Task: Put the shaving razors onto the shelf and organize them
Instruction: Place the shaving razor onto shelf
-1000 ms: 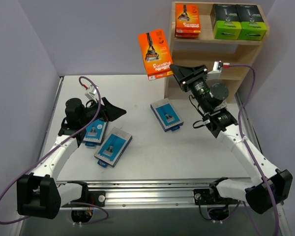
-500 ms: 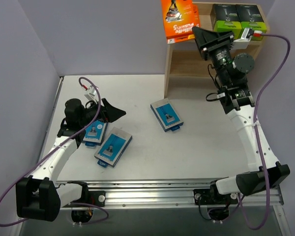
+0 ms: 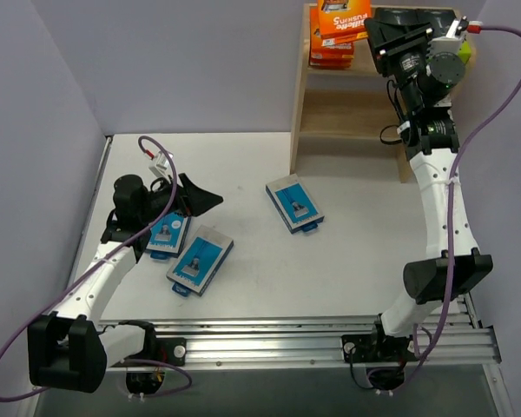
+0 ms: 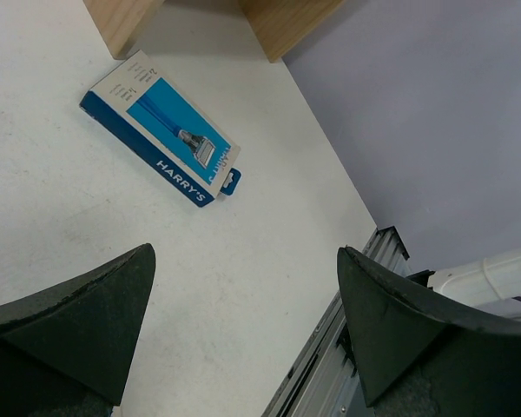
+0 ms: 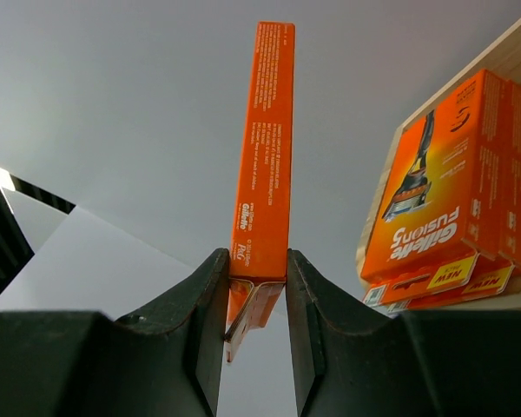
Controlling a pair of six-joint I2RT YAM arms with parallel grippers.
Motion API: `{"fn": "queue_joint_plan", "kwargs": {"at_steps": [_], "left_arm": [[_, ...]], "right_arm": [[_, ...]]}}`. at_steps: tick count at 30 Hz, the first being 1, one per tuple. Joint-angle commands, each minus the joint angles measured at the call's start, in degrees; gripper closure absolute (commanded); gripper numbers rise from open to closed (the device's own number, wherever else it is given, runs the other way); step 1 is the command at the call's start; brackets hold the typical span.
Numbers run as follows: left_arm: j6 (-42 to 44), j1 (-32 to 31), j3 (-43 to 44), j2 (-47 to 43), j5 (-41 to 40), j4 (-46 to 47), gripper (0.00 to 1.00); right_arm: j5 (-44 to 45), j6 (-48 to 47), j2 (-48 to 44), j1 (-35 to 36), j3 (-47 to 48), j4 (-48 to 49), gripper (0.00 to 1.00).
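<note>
My right gripper [image 3: 373, 36] [image 5: 256, 261] is shut on an orange razor pack [image 3: 344, 17] [image 5: 262, 148], held high at the top tier of the wooden shelf [image 3: 330, 100]. The pack hangs just above and beside a stack of orange packs [image 3: 330, 52] [image 5: 443, 191] lying on that tier. Three light-blue razor cards lie on the table: one [image 3: 293, 205] [image 4: 165, 139] in the middle, two [image 3: 168, 234] [image 3: 200, 259] at the left. My left gripper [image 3: 204, 198] [image 4: 245, 252] stands open and holds nothing, well above the table by the left cards.
The right arm [image 3: 434, 165] rises in front of the shelf's right side and hides most of what stands there. The shelf's wooden legs [image 4: 122, 17] show at the far end of the table. A metal rail [image 3: 278, 339] runs along the near edge.
The right arm has lifted the orange pack from in front of the shelf up and to the right, to the top tier. The left arm has not moved.
</note>
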Motion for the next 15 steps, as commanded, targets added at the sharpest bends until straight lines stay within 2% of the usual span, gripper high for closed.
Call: {"fn": "queue_joint_plan", "kwargs": {"at_steps": [1,9,15], "left_arm": [[-1.41,0.18,0.41,-0.34,1.84,4.20,0.06],[-3.53,0.18,-0.47,0.18,3.07,7.01,0.06],[-4.23,0.27,-0.83,0.36,3.60,8.07,0.06]], "right_arm": [[-2.85,-0.52,1.93,-0.71,6.03,1.71,1.00],[-3.82,-1.66,8.25,-0.98,13.33,-1.98,1.00],[-3.39,-2.19,10.11,-1.07,14.84,-3.13,1.00]]}}
